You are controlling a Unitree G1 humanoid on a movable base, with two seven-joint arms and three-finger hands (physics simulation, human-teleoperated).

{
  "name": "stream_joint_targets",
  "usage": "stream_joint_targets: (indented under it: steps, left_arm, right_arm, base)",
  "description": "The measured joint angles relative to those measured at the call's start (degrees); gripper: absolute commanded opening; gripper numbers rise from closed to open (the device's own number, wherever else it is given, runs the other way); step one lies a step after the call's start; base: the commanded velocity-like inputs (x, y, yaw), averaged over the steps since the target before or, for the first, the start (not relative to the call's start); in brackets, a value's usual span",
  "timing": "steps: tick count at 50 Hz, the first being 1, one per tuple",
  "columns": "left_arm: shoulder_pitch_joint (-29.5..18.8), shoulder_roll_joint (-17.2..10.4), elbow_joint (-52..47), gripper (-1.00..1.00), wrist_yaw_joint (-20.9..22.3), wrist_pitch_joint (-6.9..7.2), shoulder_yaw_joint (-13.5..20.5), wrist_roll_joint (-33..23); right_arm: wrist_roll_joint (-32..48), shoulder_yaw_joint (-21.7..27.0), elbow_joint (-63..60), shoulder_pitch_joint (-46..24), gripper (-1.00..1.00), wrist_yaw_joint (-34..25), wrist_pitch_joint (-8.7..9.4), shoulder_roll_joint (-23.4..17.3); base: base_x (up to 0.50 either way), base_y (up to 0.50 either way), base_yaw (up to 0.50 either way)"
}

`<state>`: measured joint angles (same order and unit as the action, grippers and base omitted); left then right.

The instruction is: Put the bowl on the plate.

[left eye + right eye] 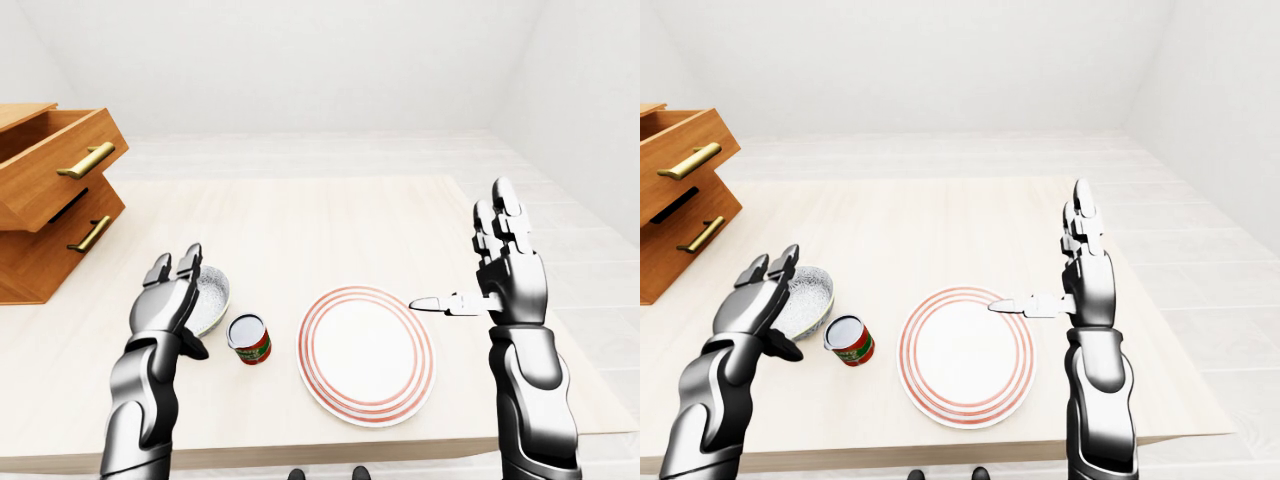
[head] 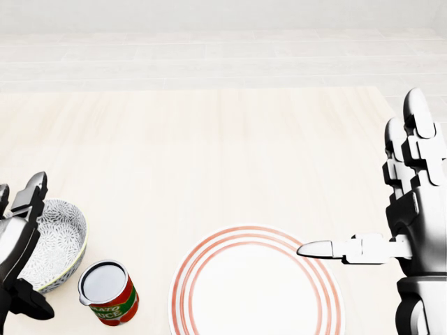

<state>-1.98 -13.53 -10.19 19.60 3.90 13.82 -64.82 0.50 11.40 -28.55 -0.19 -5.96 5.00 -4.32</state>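
Observation:
A small patterned grey-white bowl (image 2: pixel 61 241) sits on the wooden table at the left of the head view. My left hand (image 1: pixel 172 292) hovers over its left side, fingers spread and open, hiding part of the rim. A white plate with red rings (image 1: pixel 366 353) lies flat at the table's lower middle. My right hand (image 1: pixel 492 270) is raised upright to the right of the plate, open, with its thumb pointing left over the plate's right rim.
A red tomato can (image 2: pixel 109 292) stands upright between bowl and plate, close to the bowl. A wooden drawer cabinet (image 1: pixel 50 195) with its top drawer pulled open sits at the table's left end. The table's near edge (image 1: pixel 330 440) runs just below the plate.

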Motion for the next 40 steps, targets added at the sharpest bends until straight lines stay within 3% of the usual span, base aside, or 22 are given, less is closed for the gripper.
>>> stream_joint_targets:
  steps: [17, 40]
  left_arm:
    - [-1.3, -0.1, 9.8, 1.00, -7.1, -0.97, -2.9, -0.7]
    - [-1.1, -0.9, 15.5, 1.00, -11.7, -1.43, -4.3, -0.9]
  right_arm:
    - [0.1, 0.1, 1.0, 0.1, 1.00, -0.1, 0.00, 0.0]
    - [0.2, -0.2, 1.6, -0.1, 1.00, 0.2, 0.00, 0.0]
  base:
    - [0.00, 0.00, 0.00]
    - [0.00, 0.00, 0.00]
